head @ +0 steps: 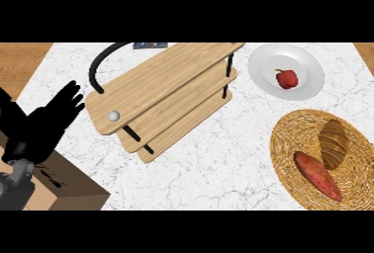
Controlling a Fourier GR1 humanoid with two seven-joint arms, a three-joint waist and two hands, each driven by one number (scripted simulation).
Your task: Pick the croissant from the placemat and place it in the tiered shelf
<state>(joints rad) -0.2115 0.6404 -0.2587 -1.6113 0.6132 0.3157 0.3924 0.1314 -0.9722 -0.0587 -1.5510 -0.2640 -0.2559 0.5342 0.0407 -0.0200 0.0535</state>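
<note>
At the left edge the left hand (51, 116) is seen above the white marbled counter (211, 178), its black fingers spread and straight, holding nothing; its forearm is largely cut off by the lower left corner, and part of a brown box (70, 183) is hidden beneath it. The right hand is not shown anywhere in the view. Just right of the left hand the wooden tiered shelf (164, 81) is seen from above, so that its lower boards are mostly covered by the top one and only their edges are shown. A black curved handle (99, 64) is seen at its upper left, and a small dark item behind the shelf cannot be made out. Further right a white plate (310, 62) is set, with a red pepper (286, 78) on it. At the lower right the woven placemat (292, 143) is cut off by the right edge; on it the croissant (336, 143) is laid, touching a reddish sweet potato (318, 175) just to its left, well apart from the shelf.
</note>
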